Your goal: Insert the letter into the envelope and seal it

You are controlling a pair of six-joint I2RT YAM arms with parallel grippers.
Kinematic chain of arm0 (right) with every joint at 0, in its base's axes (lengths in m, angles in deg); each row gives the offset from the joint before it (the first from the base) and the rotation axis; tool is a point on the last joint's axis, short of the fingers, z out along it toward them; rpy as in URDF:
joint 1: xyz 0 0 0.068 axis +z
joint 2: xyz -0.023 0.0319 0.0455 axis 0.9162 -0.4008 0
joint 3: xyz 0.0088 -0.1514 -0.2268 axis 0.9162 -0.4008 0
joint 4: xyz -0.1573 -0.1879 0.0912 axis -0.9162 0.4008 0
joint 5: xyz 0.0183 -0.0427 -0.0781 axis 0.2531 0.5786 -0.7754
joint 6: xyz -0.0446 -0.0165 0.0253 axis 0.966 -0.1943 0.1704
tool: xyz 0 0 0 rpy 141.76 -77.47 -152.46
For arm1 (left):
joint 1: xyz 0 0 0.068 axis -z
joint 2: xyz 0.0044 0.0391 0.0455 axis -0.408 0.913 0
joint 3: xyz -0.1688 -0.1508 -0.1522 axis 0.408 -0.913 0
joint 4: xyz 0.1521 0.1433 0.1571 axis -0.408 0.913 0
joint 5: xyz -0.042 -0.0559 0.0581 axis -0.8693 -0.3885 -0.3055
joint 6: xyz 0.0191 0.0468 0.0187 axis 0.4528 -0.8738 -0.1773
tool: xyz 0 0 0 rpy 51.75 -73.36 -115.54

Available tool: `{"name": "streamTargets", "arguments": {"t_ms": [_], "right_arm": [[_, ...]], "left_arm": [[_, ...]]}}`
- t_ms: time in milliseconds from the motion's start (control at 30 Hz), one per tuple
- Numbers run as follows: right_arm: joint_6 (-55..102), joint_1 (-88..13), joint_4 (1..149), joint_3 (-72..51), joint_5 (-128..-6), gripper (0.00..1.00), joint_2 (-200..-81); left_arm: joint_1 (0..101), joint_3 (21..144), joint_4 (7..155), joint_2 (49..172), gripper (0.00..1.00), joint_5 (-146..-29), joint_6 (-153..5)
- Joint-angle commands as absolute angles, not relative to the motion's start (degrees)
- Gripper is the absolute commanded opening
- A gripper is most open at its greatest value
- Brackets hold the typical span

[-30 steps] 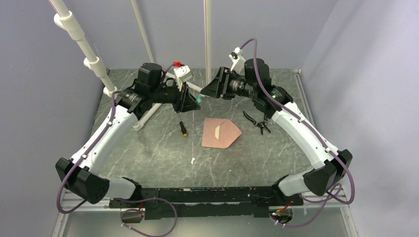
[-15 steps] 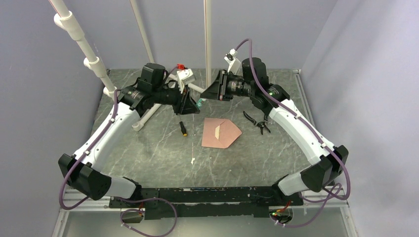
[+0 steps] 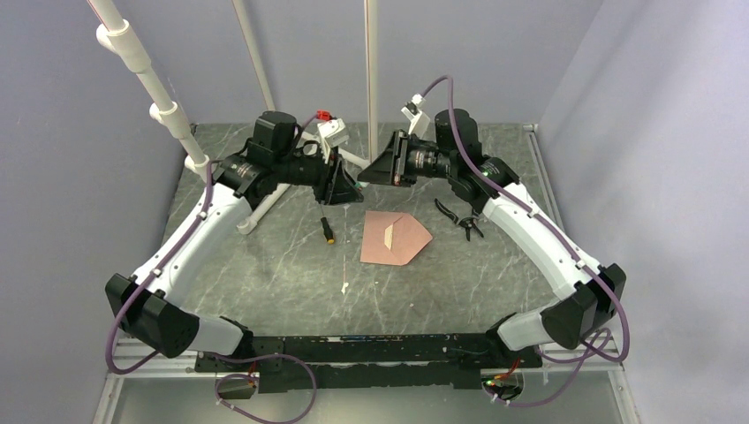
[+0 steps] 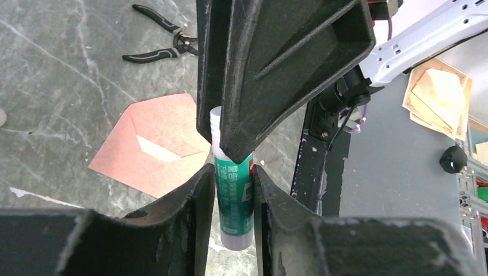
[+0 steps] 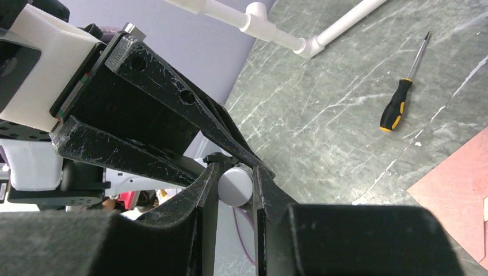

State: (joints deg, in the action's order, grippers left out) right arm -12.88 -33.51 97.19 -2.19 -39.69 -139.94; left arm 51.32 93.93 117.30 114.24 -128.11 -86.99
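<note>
Sealing seems the step in hand: at upper centre of the top view, the right gripper is clamped on the cap end of a green-and-white plastic glue stick, whose body sits between the jaws of the left gripper; whether those squeeze it I cannot tell. Mid-frame, the salmon-pink paper envelope lies flap open, with a sliver of the pale tan paper letter at its mouth. Next, probably: pull the cap off and glue the flap.

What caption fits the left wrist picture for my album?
Left tool and right tool meet around a green glue stick; envelope and pliers lie on the table.
</note>
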Motion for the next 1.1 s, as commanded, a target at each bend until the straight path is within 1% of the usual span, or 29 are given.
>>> {"name": "streamTargets", "arguments": {"t_ms": [0, 67, 100, 133, 167, 200, 233, 267, 467, 533, 667, 700, 1033, 1067], "right_arm": [[-14.4, -33.6, 92.7, -3.2, -36.2, 0.0, -136.8], [-14.4, -33.6, 92.2, -3.7, -35.0, 0.0, -136.7], [-14.1, -33.6, 92.3, -3.7, -34.7, 0.0, -136.8], [-13.7, -33.7, 92.7, -3.7, -34.5, 0.05, -136.9], [-13.2, -33.7, 93.3, -3.6, -34.5, 0.16, -137.0], [-12.5, -33.7, 94.2, -3.6, -34.5, 0.27, -137.1], [-12.0, -33.7, 94.8, -3.5, -34.7, 0.31, -137.2], [-11.5, -33.7, 95.6, -3.5, -35.2, 0.32, -137.3], [-12.2, -33.8, 94.3, -4.7, -34.0, 0.28, -137.0], [-12.1, -33.8, 94.1, -4.7, -33.5, 0.29, -137.1], [-11.9, -33.8, 94.3, -4.1, -32.3, 0.38, -137.6], [-11.6, -33.8, 94.9, -3.8, -32.3, 0.38, -137.9], [-9.1, -33.8, 99.1, -3.3, -32.0, 0.38, -138.4], [-8.5, -33.8, 100.0, -3.0, -32.2, 0.36, -138.6]], "left_arm": [[51.1, 94.4, 116.5, 115.3, 0.32, -132.6, -88.2], [51.1, 94.8, 117.3, 116.0, 0.25, -134.0, -88.8], [51.1, 95.0, 117.4, 116.3, 0.19, -134.5, -89.0], [51.1, 95.2, 117.6, 116.5, 0.08, -134.7, -89.3], [51.1, 95.5, 117.8, 116.6, 0.03, -134.7, -89.5], [51.1, 95.6, 118.0, 116.7, 0.03, -134.7, -89.9], [51.1, 95.8, 118.2, 116.7, 0.03, -134.8, -90.3], [51.1, 95.9, 118.4, 116.6, 0.02, -134.7, -90.6], [51.1, 96.1, 119.7, 116.4, 0.02, -134.2, -92.1], [51.1, 96.0, 119.6, 116.4, 0.02, -134.3, -92.1], [51.1, 96.1, 119.7, 116.7, 0.03, -134.0, -92.0], [51.1, 96.3, 119.7, 116.8, 0.02, -133.7, -92.1], [51.1, 95.9, 118.8, 116.7, 0.02, -133.2, -91.4], [51.1, 96.1, 119.1, 116.9, 0.02, -133.3, -91.5]]}}
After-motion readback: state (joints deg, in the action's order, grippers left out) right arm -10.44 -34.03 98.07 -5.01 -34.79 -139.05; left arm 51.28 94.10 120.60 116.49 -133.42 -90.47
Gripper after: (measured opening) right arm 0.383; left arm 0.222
